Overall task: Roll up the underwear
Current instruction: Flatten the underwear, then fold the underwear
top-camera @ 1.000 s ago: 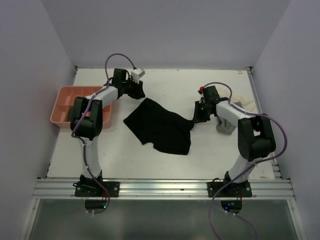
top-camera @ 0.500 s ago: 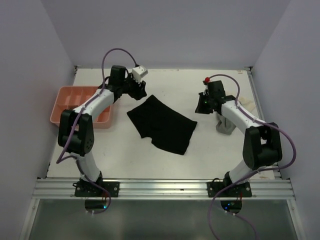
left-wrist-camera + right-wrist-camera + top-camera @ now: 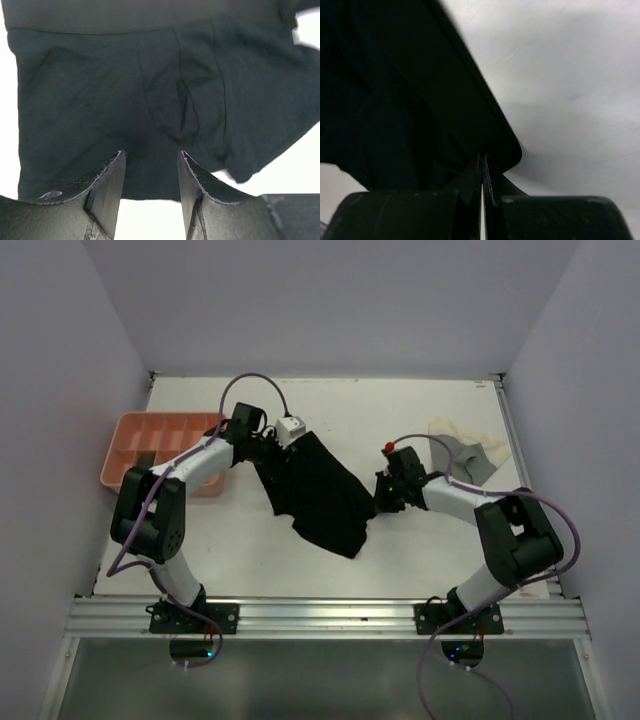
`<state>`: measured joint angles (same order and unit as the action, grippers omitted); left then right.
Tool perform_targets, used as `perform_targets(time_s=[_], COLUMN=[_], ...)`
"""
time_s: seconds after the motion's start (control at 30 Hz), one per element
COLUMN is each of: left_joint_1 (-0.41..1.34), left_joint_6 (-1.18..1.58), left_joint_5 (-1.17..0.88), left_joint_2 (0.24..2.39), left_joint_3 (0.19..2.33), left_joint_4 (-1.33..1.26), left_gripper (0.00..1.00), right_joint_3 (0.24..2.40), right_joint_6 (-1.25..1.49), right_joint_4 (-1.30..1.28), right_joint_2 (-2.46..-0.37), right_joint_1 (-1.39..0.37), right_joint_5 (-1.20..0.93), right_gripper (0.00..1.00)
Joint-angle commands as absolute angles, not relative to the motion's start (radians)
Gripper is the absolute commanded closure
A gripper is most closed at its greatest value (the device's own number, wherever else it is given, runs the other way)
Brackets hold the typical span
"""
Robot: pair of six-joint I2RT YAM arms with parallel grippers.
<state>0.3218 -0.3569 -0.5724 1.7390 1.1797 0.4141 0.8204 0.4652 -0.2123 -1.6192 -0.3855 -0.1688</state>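
Both low: left gripper [image 3: 150, 156] spread, right gripper [image 3: 482, 157] pinching underwear [image 3: 325, 495].

Robot lab test cell: plain pale walls [image 3: 330, 300] box in a white table [image 3: 420, 410], aluminium rail [image 3: 320, 618] with bolted arm bases [image 3: 195, 618] along frame bottom

The black underwear [image 3: 320, 495] is now drawn into a narrower, bunched diagonal on the table [image 3: 400, 410]. The left pincer [image 3: 280, 452] is brought from beyond the cloth down over its upper edge. The right pincer [image 3: 380, 503] is moved inward to the right edge and closed on the cloth.
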Motion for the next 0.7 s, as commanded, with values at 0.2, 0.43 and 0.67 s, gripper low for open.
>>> perform_targets(time_s=[0.2, 0.43, 0.67], left_joint_1=[0.318, 0.310, 0.209], left_joint_6=[-0.454, -0.440, -0.460], left_joint_5=[-0.558, -0.534, -0.626], left_joint_2=[1.744, 1.805, 1.992], left_joint_3=[1.167, 1.241, 1.535], left_joint_4=[0.465, 0.400, 0.472], left_gripper=[0.53, 0.52, 0.44], right_joint_3=[0.609, 0.794, 1.097], right_joint_6=[0.899, 0.720, 0.427], right_joint_4=[-0.287, -0.403, -0.322], right_joint_2=[-1.264, -1.107, -1.478], right_joint_1=[-0.802, -0.796, -0.605], right_joint_5=[-0.014, 0.172, 0.026], right_gripper=[1.00, 0.82, 0.58])
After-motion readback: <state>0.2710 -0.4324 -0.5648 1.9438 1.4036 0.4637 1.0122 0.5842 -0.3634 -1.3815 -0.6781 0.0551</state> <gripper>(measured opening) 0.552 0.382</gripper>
